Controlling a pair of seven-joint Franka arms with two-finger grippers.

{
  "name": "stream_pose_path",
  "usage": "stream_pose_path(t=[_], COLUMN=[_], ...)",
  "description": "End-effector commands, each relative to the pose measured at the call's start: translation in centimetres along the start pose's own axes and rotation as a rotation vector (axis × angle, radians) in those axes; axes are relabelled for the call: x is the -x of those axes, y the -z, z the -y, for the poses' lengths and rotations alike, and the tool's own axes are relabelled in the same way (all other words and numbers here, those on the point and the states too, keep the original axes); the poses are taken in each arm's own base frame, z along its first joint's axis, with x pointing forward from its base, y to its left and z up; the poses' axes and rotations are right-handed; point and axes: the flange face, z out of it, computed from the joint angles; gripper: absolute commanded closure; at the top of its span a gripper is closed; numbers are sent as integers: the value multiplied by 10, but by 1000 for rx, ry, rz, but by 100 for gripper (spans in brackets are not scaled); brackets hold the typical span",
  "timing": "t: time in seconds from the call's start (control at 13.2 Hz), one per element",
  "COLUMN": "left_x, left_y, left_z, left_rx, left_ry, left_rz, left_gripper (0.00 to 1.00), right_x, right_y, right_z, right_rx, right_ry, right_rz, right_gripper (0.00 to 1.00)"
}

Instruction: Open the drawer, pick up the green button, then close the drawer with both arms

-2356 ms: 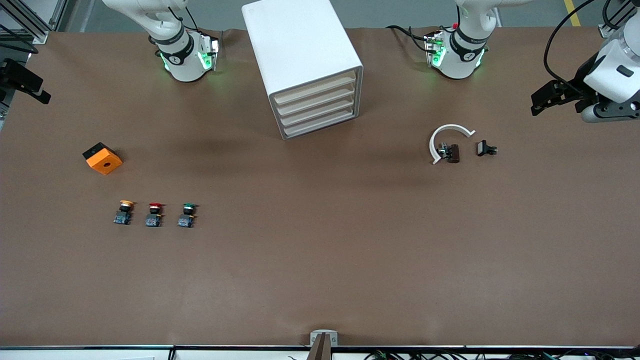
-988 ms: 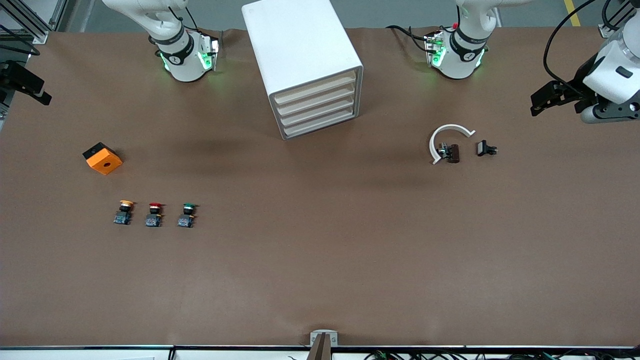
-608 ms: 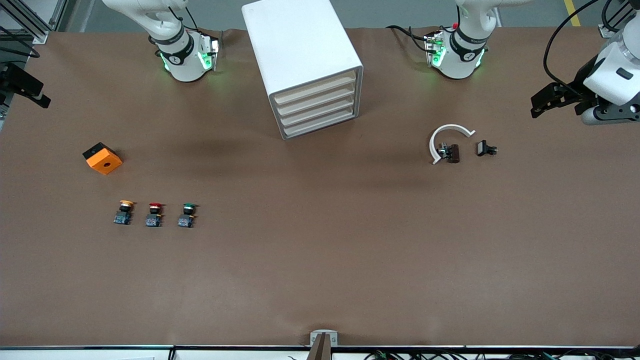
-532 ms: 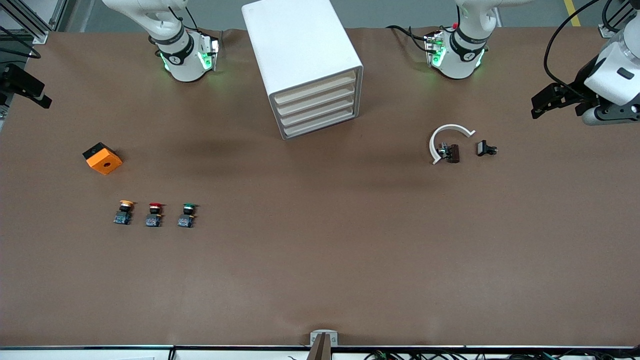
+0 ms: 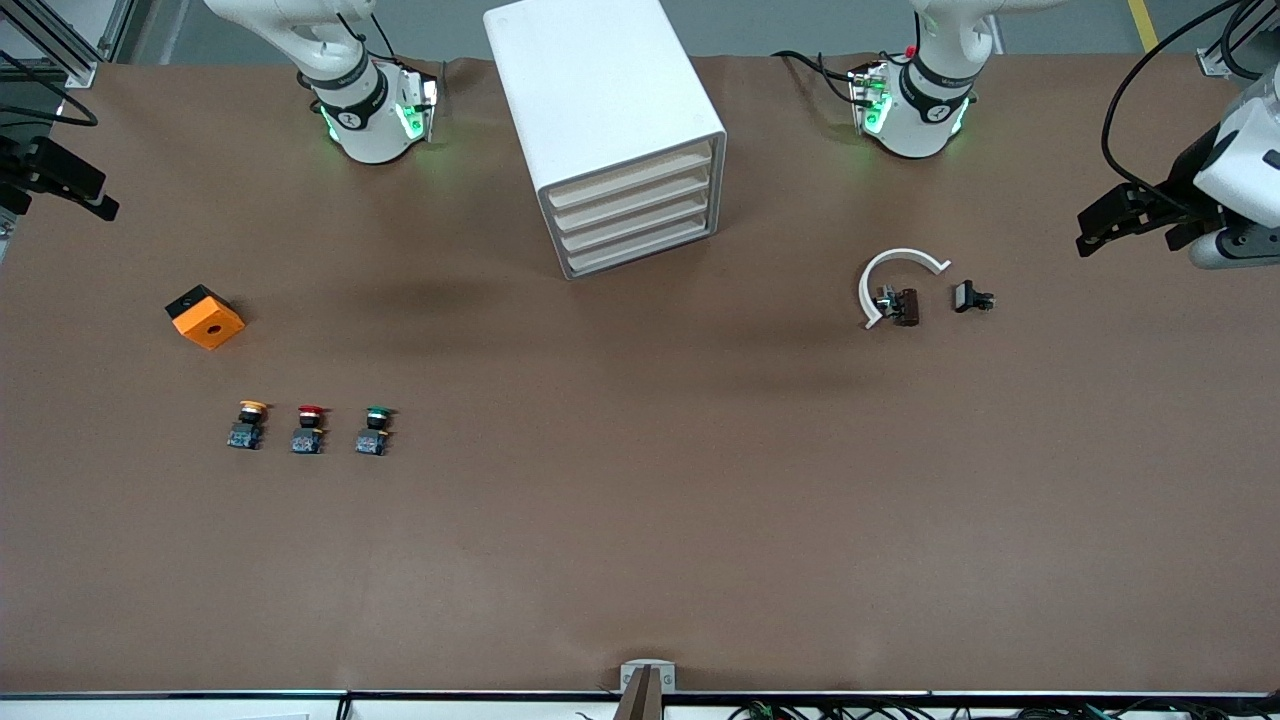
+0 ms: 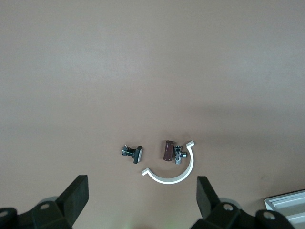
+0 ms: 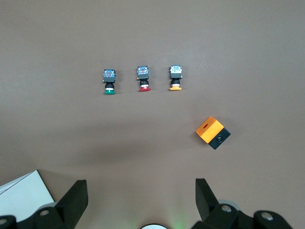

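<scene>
Nearby, beside the red-capped button (image 5: 310, 430), the button (image 5: 374, 431) is seen: green cap, black body, bluish base; left gripper (image 5: 1120, 215) and right gripper (image 5: 70, 185) are spread.

A white cabinet (image 5: 605, 125) stands on the brown surface (image 5: 640, 520) between the two arm bases, its four drawers all shut. The green-capped button (image 5: 374, 431) sits in a row with a red-capped button (image 5: 310, 430) and a yellow-capped button (image 5: 246, 426), toward the right arm's end. An orange block (image 5: 205, 316) lies farther from the camera than that row. The left gripper (image 5: 1125, 215) hangs high over the surface's edge at the left arm's end, the right gripper (image 5: 62, 180) over the edge at the right arm's end.
</scene>
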Motion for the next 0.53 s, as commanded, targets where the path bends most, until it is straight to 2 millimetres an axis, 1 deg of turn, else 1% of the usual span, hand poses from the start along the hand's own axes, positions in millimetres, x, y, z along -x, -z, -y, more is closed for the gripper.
stream_pose_path(t=[0.0, 0.46], left_x=[-3, -4], left_y=[11, 14], left_z=[0, -1], left_rx=[-42, -29], left_ry=[-4, -7], left_rz=[-41, -55], left_gripper=[0, 0], right_x=[5, 5], right_y=[2, 3], right_z=[3, 4], right_rx=[2, 1], right_ry=[-10, -7], right_rz=[-10, -13], right_gripper=[0, 0])
